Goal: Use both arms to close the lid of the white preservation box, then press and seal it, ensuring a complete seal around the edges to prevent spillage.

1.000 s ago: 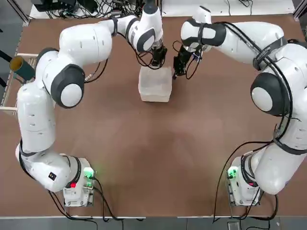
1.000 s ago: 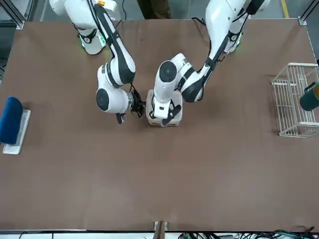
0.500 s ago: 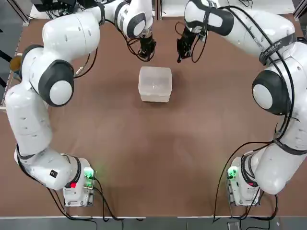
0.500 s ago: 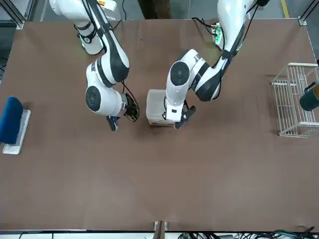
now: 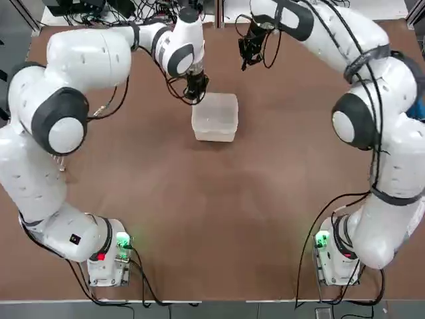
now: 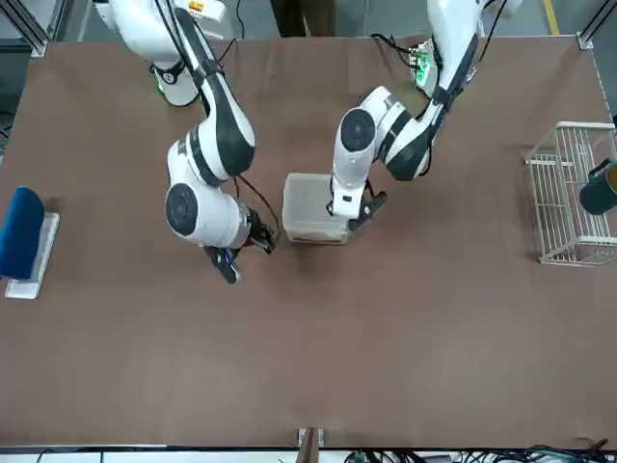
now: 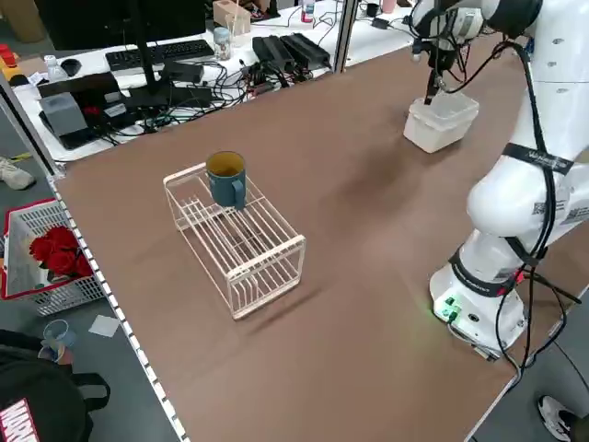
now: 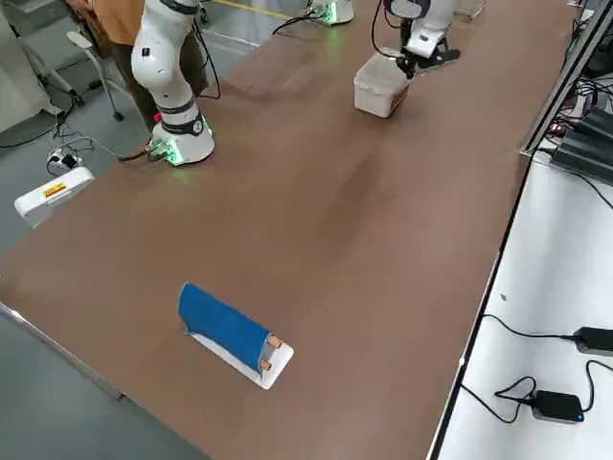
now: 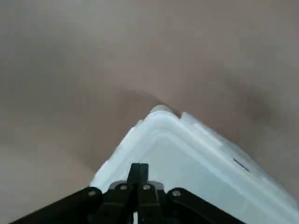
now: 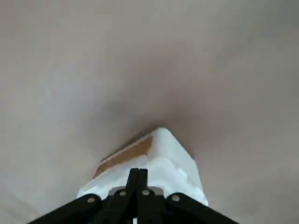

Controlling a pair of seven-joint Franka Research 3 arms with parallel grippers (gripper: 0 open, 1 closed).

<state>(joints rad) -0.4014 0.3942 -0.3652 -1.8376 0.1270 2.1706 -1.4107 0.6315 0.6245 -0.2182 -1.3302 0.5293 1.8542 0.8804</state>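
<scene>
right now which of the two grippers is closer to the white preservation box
The left gripper: it sits shut right at a far corner of the white preservation box. The right gripper, also shut, hangs clear of the box, well beyond its other far corner.

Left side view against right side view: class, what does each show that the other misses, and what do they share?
Only the left side view shows the white wire rack with a blue mug on it, and a basket of red flowers on the floor. Only the right side view shows the blue roll on a white tray. Both show the closed white preservation box on the brown table, with a shut tool at its far edge.
</scene>
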